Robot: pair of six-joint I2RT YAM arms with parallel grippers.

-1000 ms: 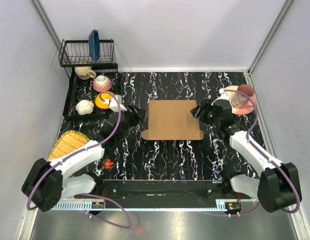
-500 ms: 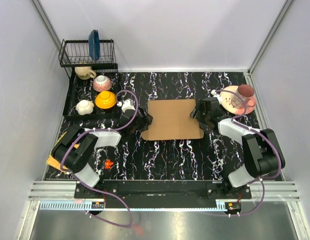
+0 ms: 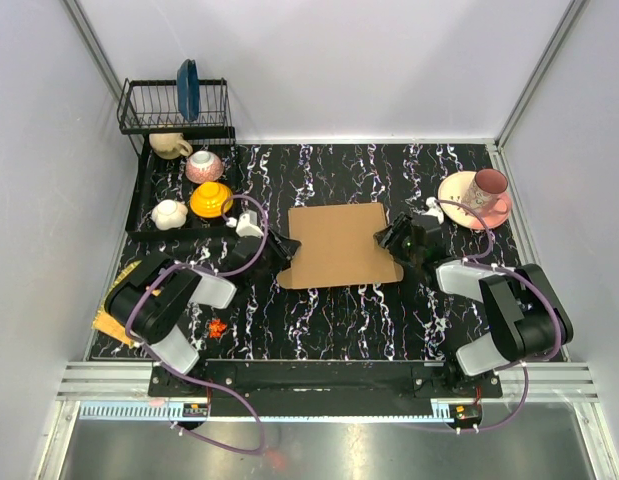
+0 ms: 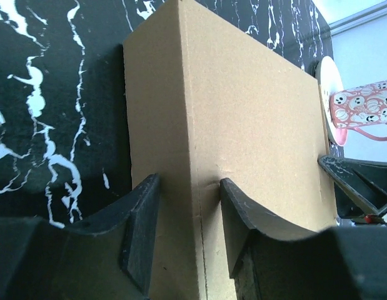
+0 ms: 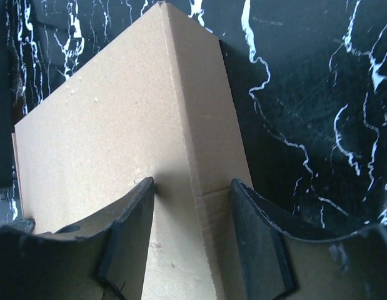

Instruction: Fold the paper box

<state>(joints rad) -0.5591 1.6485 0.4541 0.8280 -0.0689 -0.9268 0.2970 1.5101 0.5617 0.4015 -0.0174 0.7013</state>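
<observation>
The paper box (image 3: 339, 243) lies flat at the middle of the top view on the black marbled table (image 3: 329, 325). The left gripper (image 3: 282, 250) is clamped on its left edge and the right gripper (image 3: 387, 240) on its right edge. In each wrist view the cardboard fills the gap between the two fingers, which touch it.

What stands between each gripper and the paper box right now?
Nothing visible does. The left gripper and the right gripper each have an edge of the paper box between their fingers. Whether they pinch it cannot be told.
</observation>
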